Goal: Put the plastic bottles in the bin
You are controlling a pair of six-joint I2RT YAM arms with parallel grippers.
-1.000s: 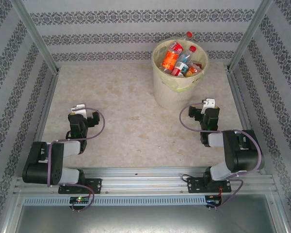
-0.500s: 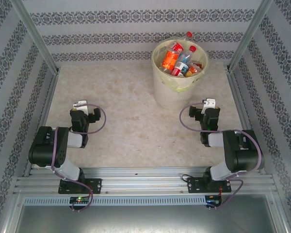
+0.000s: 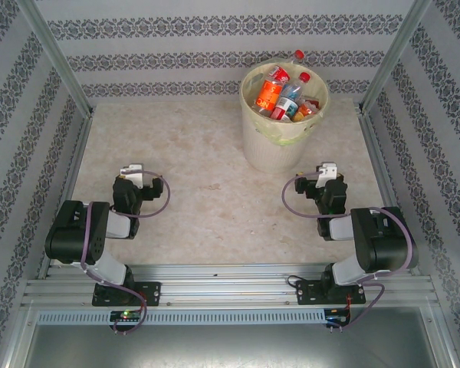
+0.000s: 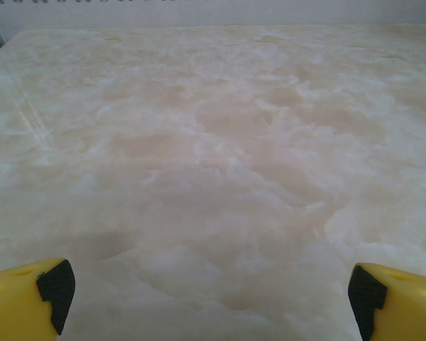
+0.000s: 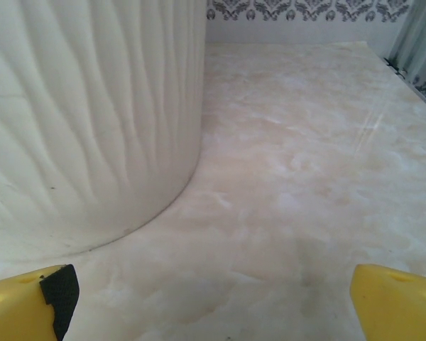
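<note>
With the plastic bottles [image 3: 280, 96] heaped in the bin [image 3: 267, 149] by the table's [image 3: 199, 146] far edge, the left gripper [image 3: 130, 170] and right gripper [image 3: 327, 169] rest released and empty toward the near edge, the job seemingly done.

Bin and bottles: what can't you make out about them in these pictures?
Top external: bottles pile up, lower ones hidden by upper ones and the bin wall; count unclear.
Top external: bottle labels too small to read.
Right wrist: the bin's rim and contents cut off by the top edge.
</note>
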